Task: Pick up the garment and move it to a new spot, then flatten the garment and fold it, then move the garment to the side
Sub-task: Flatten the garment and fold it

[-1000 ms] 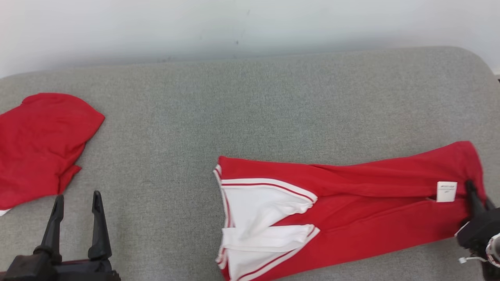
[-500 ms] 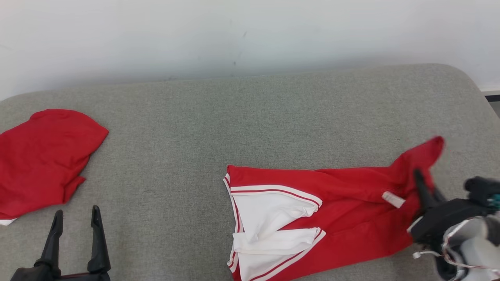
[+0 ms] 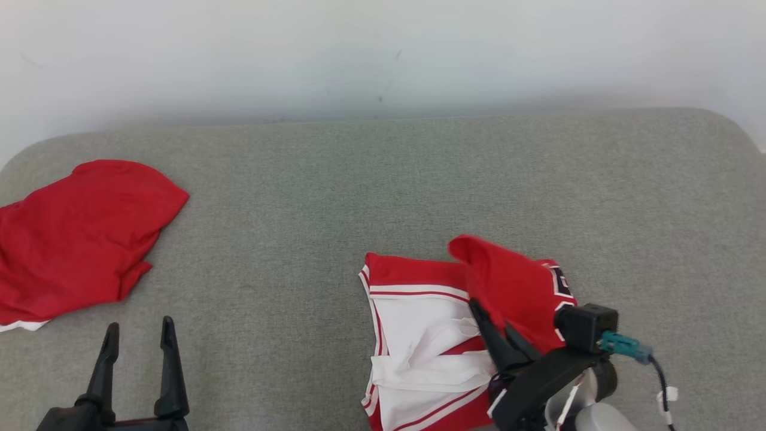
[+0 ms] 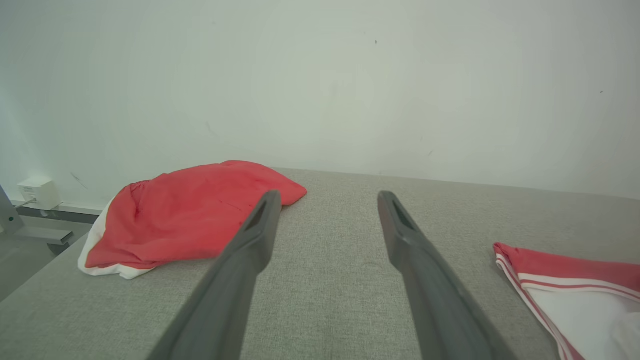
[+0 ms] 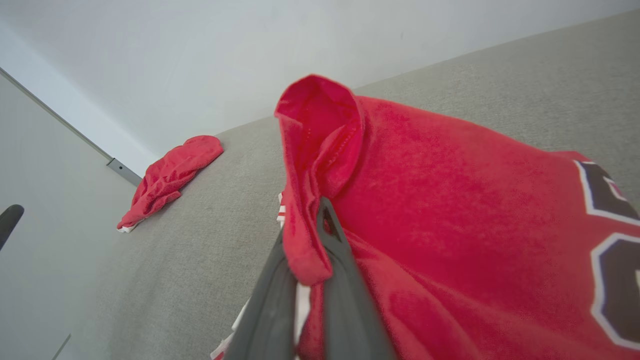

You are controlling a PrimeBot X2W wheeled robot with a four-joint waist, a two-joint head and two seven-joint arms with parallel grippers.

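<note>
The garment (image 3: pixel 514 287) is red with a white, red-striped side (image 3: pixel 413 323) and lies at the front middle of the grey cushion (image 3: pixel 383 179). Its right end is lifted and folded over to the left, so black and white lettering shows on it. My right gripper (image 3: pixel 494 320) is shut on that lifted red edge. From the right wrist, the gripper (image 5: pixel 317 220) pinches a fold of red cloth (image 5: pixel 450 225) between its fingers. My left gripper (image 3: pixel 139 326) stands open at the lower left, empty, and apart from the garment (image 4: pixel 575 280). The left wrist view shows its fingers (image 4: pixel 328 196) spread.
A second red garment (image 3: pixel 84 233) lies crumpled at the cushion's left edge, beyond the left gripper (image 4: pixel 190 210) (image 5: pixel 170 175). A pale wall runs behind the cushion. Bare grey fabric spans the middle, back and right.
My right gripper has carried the garment's right end up and over to the left, doubling the long red part onto itself. The camera shifted a little. The left gripper stayed open.
</note>
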